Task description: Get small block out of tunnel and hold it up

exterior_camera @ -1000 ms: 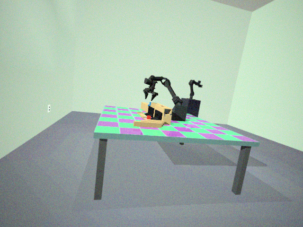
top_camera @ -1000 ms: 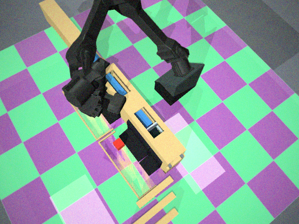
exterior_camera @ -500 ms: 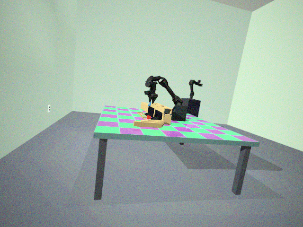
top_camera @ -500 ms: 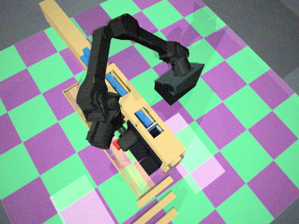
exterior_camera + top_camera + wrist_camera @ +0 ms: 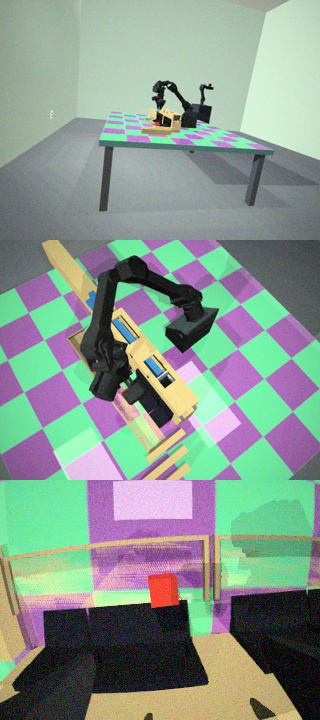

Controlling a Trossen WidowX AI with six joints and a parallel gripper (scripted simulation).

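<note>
My six-joint arm (image 5: 103,309) (image 5: 178,94) is matte black with angular, faceted links; my pincer (image 5: 182,654) has dark, tapering fingers.
</note>
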